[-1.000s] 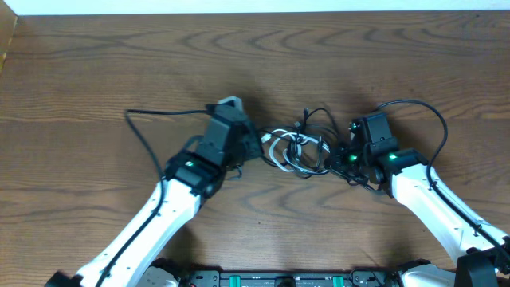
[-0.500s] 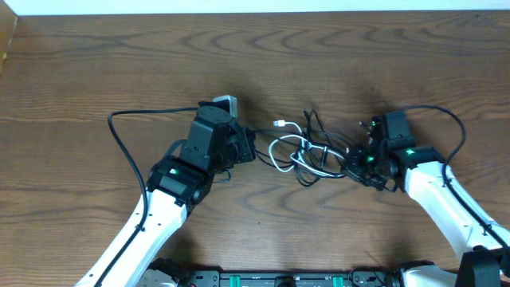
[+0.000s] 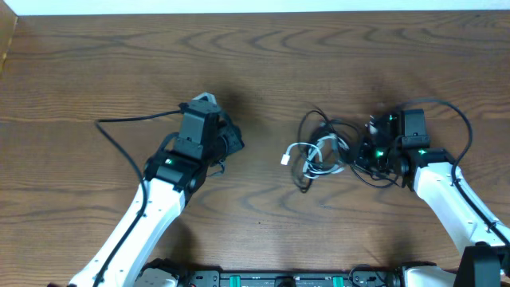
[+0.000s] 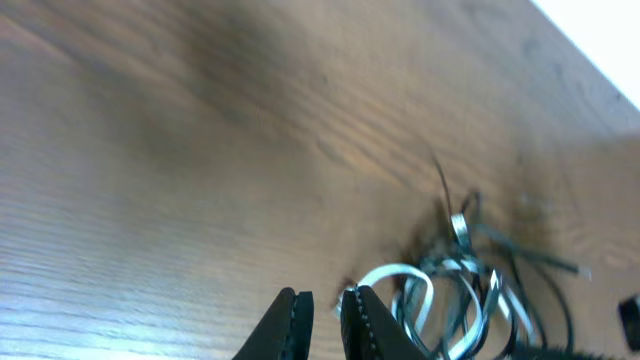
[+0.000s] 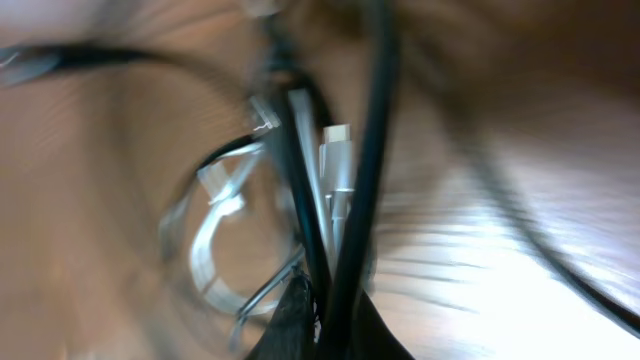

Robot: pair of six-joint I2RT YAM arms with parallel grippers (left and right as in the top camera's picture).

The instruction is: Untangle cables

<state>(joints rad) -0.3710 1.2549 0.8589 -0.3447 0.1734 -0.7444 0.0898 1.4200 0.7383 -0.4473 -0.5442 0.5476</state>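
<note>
Gripping cables (image 3: 323,151): right jaws, wrist view only | left jaws: barely parted, empty

L gripper (image 3: 229,140) has come off the cables (image 3: 320,151), jaws now a crack apart, and backed away left. R gripper (image 3: 363,155) dragged the bundle right w/ it; white cord (image 3: 300,151) end now trails at bundle's left.
</note>
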